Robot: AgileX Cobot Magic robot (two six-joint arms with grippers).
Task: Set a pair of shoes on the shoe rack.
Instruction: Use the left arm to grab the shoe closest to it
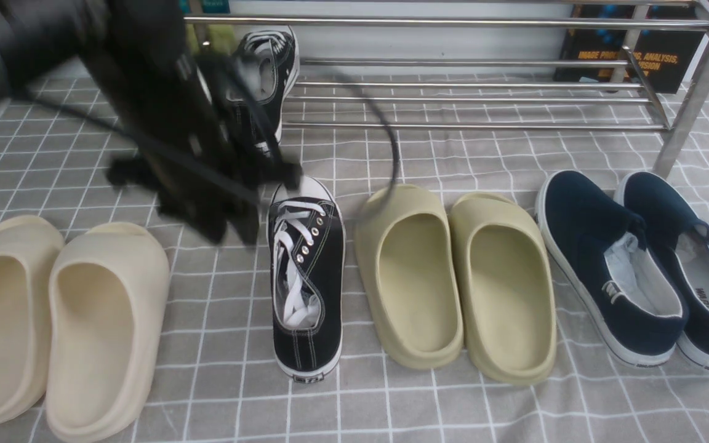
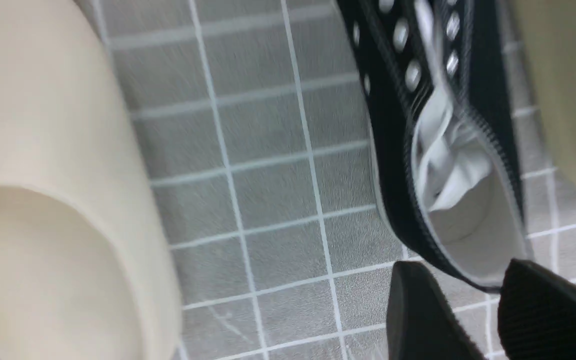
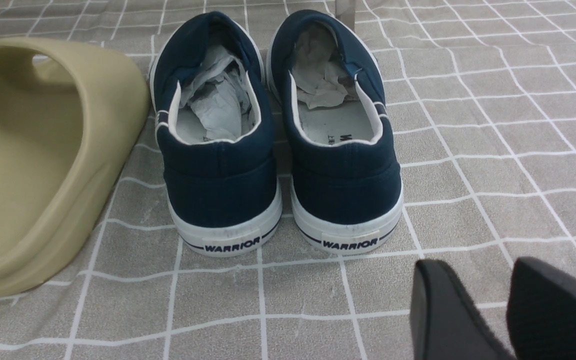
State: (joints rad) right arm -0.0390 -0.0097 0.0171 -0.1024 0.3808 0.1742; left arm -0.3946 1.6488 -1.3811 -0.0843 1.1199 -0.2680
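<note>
Now one black sneaker (image 1: 265, 74) sits on the shoe rack (image 1: 453, 23), at eleven o'clock from its mate (image 1: 306, 277); left gripper (image 2: 468, 285) and right gripper (image 3: 478, 272) both gape empty.

A black sneaker (image 2: 398, 165) with white laces lies on checked cloth (image 2: 268, 200), a cream slide (image 2: 43, 200) near it. The left gripper (image 2: 463, 272) hovers by the sneaker's heel, jaws apart.

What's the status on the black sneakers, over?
Left fingers open, empty, at heel of floor sneaker. Right fingers open, empty. Other sneaker on shoe rack. Nothing blocking.
</note>
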